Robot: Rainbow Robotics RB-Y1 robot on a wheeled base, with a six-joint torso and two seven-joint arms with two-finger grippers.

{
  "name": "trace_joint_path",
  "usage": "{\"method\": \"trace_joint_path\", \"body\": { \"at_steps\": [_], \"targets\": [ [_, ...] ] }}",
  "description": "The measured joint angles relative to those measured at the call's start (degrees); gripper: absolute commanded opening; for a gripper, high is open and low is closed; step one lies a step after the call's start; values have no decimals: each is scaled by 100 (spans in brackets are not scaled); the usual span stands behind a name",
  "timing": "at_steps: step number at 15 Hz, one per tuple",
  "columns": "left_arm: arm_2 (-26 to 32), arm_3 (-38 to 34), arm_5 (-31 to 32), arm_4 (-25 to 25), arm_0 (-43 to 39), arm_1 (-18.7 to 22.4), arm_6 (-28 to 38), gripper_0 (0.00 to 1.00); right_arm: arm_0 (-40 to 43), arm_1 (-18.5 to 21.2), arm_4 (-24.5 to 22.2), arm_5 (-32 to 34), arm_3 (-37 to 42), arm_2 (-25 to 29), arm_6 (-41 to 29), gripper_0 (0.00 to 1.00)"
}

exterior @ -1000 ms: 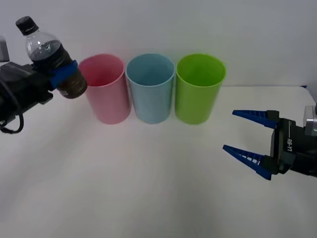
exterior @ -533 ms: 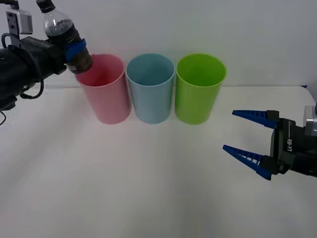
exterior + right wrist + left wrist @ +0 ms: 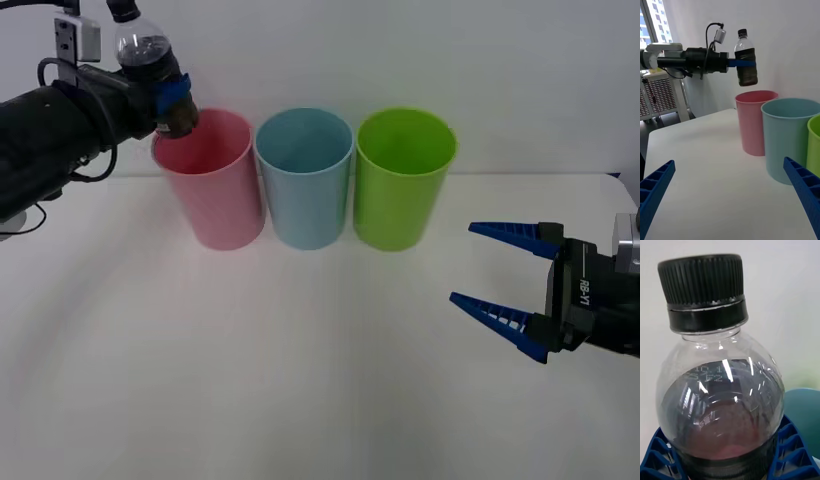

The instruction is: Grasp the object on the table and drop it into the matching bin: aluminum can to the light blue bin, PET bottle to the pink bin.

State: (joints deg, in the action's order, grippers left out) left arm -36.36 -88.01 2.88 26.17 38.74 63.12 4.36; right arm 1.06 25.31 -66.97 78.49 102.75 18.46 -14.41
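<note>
I hold the PET bottle (image 3: 152, 62) in my left claw (image 3: 170, 97), blue fingers (image 3: 790, 450) clamped around its middle, cap up and nearly upright. It hangs in the air above the rim of the pink bin (image 3: 210, 178), on the side toward my left arm, its base clear of the rim in the right wrist view. The light blue bin (image 3: 304, 178) stands just beside the pink one, then a green cup (image 3: 403, 178), all three in a row on the white desk (image 3: 300, 380). My right claw (image 3: 500, 290) hovers high over the desk on the right, fingers spread wide and holding nothing, well apart from the bins.
</note>
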Motion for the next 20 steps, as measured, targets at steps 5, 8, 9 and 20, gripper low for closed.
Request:
{"method": "trace_joint_path", "body": {
  "at_steps": [5,8,9,20],
  "targets": [
    [-8,127,44,53,69,-211,-61,0,0,0,0,0,0,0,0,100],
    [-10,127,47,61,112,-230,-119,51,0,0,0,0,0,0,0,100],
    [-5,127,55,62,123,-232,-154,73,0,0,0,0,0,0,0,100],
    [-9,47,186,-30,136,-230,-232,100,0,0,0,0,0,0,0,100]
  ]
}}
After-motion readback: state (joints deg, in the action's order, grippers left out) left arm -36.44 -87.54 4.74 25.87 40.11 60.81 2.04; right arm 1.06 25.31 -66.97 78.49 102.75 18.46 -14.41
